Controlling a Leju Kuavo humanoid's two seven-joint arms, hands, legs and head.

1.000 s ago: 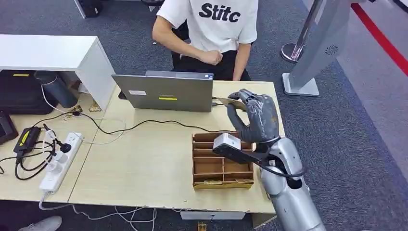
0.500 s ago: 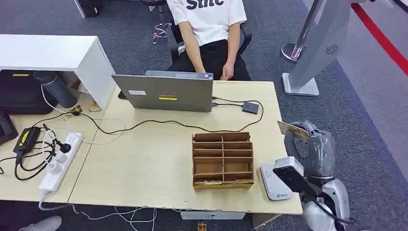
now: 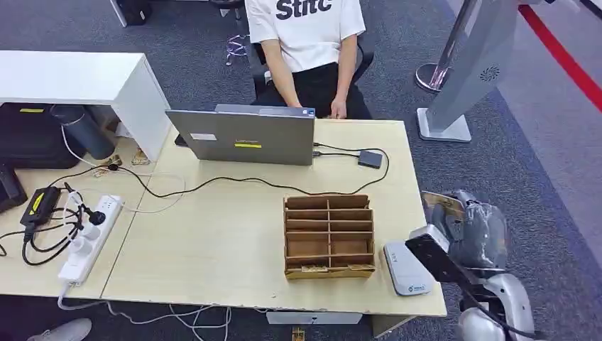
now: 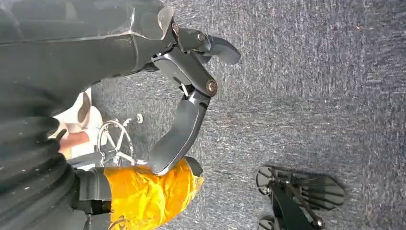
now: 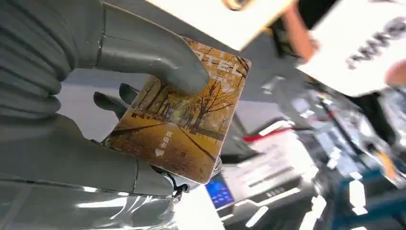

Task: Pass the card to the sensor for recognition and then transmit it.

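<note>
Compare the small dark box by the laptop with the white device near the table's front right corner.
The small dark box is dark grey and square; the white device is pale, larger and longer. The box is cabled to the laptop; no cable is visible on the white device. The box lies behind the wooden organizer, the white device beside it. Both rest flat on the table.

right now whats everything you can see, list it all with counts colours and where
card: one, golden tree picture, pinched in right hand
sensor: one, white-grey, table's near right corner
organiser: one, brown, compartmented, centre-right of table
table: one, light wood
laptop: one, grey, open at table's far edge
small box: one, dark, cabled, right of laptop
power strip: one, white, left side
person: one, white shirt, seated behind laptop
left hand: one, dark, hanging over carpet, holding nothing
right hand: one, grey, off table's right edge
</note>
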